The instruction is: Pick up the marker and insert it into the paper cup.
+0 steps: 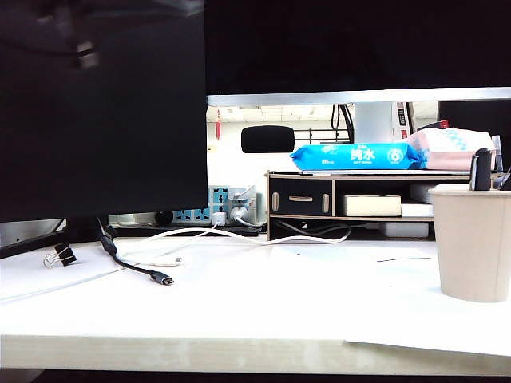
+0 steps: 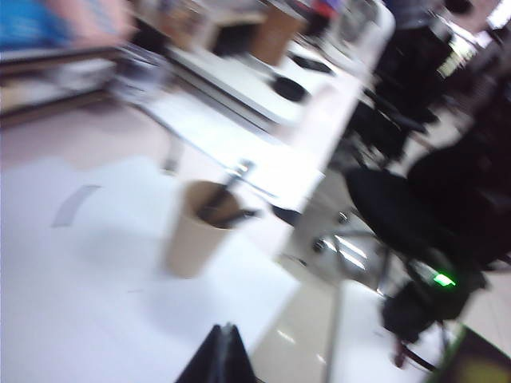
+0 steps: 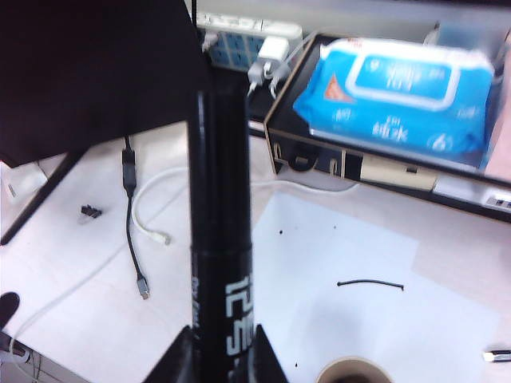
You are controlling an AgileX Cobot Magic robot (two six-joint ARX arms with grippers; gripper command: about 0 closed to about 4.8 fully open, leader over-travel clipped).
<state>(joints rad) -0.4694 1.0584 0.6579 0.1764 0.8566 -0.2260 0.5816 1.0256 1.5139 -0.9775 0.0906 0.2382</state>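
In the right wrist view the marker (image 3: 222,239), thick and black with white lettering on its barrel, stands out from between the fingers of my right gripper (image 3: 223,355), which is shut on it. It hangs high above the table, and the rim of the paper cup (image 3: 351,371) shows just beside it far below. The beige cup (image 1: 475,243) stands at the right of the table with dark pen-like things (image 1: 481,170) sticking out of it. Through blur, the left wrist view shows the same cup (image 2: 196,235) ahead of my left gripper (image 2: 226,333), shut and empty. Only the left gripper appears in the exterior view.
A large black monitor (image 1: 104,112) fills the left and top. A thin black cable with a metal plug (image 1: 164,278), a white cable (image 1: 172,260) and a binder clip (image 1: 60,256) lie at the left. A shelf (image 1: 299,195) holding a blue wipes pack (image 1: 357,156) stands behind.
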